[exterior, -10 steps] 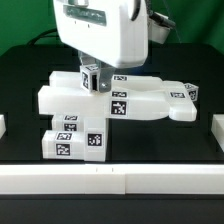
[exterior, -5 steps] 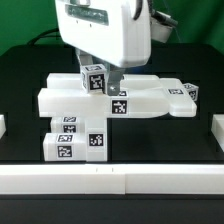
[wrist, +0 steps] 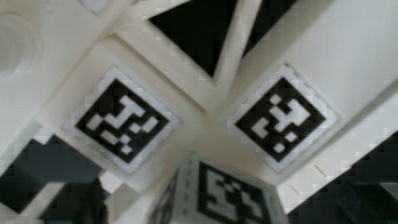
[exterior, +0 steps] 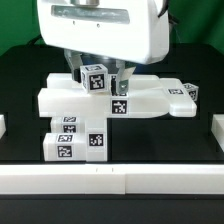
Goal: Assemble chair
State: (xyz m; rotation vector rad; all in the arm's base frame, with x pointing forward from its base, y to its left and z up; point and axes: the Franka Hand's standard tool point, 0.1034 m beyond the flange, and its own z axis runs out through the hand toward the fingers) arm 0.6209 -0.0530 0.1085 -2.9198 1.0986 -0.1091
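The chair's parts are chunky white pieces with square tags. A wide slab lies across the middle of the black table, and a tagged block stands against its front. A small tagged cube sits on top of the slab. My gripper hangs straight over it, open, with one finger on each side of the cube and a little gap at both. In the wrist view the cube shows only at the bottom edge, below two tags on white chair parts. Behind it crossed white bars show against black.
More tagged chair pieces lie at the slab's end on the exterior view's right. Low white rails border the table at the front, at the exterior view's left and at its right.
The jaws have spread apart and let go of the small cube, which stays on the slab. The gripper body has turned and looks larger in the exterior view.
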